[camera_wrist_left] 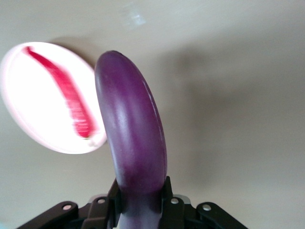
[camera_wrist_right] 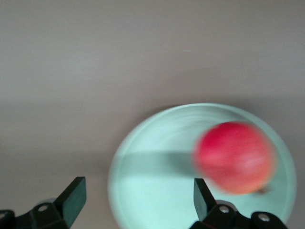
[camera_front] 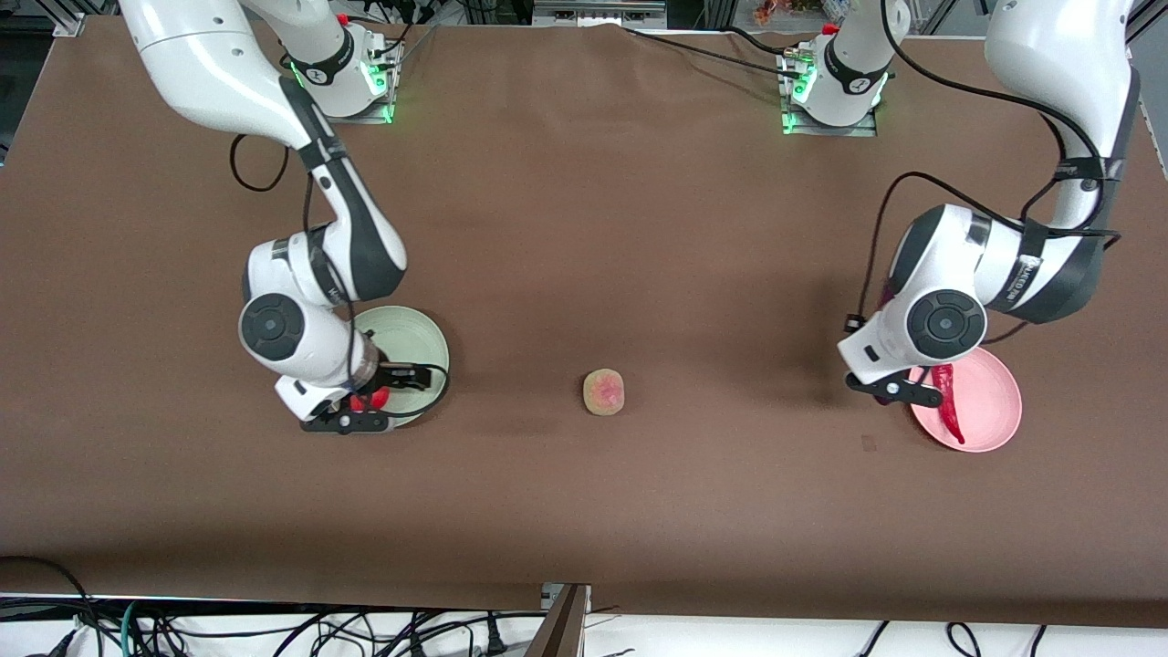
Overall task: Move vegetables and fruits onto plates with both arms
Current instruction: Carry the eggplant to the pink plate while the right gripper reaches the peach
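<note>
My left gripper (camera_wrist_left: 140,205) is shut on the long purple eggplant (camera_wrist_left: 131,138), held up in the air beside the pink plate (camera_wrist_left: 28,109). The red chili (camera_wrist_left: 66,95) lies on that plate. In the front view the left gripper (camera_front: 903,391) hangs at the rim of the pink plate (camera_front: 990,401), which holds the chili (camera_front: 949,411); the arm hides the eggplant there. My right gripper (camera_wrist_right: 138,198) is open and empty over the pale green plate (camera_wrist_right: 157,191). The red fruit (camera_wrist_right: 233,157) lies on it. In the front view the right gripper (camera_front: 401,379) is over the green plate (camera_front: 411,333).
The pale yellowish fruit blushed pink (camera_front: 603,391) lies alone on the brown table (camera_front: 584,228), midway between the two plates. Both arm bases stand along the table edge farthest from the front camera.
</note>
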You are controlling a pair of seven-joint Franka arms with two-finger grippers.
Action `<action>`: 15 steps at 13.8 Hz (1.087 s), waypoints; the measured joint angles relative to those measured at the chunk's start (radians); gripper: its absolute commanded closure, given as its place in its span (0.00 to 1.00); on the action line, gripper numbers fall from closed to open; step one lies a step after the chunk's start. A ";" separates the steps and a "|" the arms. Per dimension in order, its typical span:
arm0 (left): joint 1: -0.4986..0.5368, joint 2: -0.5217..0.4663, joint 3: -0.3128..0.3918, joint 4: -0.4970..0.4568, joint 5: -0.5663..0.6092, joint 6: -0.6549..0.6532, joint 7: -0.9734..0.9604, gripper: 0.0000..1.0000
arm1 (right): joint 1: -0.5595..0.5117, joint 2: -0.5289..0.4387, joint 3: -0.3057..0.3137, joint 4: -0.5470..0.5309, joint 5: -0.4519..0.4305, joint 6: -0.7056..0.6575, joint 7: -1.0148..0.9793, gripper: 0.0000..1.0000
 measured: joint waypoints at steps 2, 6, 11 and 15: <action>0.058 0.014 0.010 0.001 0.117 0.003 0.108 0.95 | 0.056 0.011 0.023 0.045 0.000 0.000 0.155 0.00; 0.240 0.071 0.018 0.002 0.204 0.237 0.389 0.88 | 0.204 0.100 0.025 0.159 -0.001 0.072 0.416 0.00; 0.308 0.159 0.008 0.001 0.186 0.341 0.518 0.64 | 0.341 0.240 -0.020 0.244 -0.009 0.282 0.557 0.00; 0.315 0.206 0.005 0.003 0.180 0.380 0.519 0.00 | 0.461 0.349 -0.134 0.329 -0.009 0.346 0.562 0.00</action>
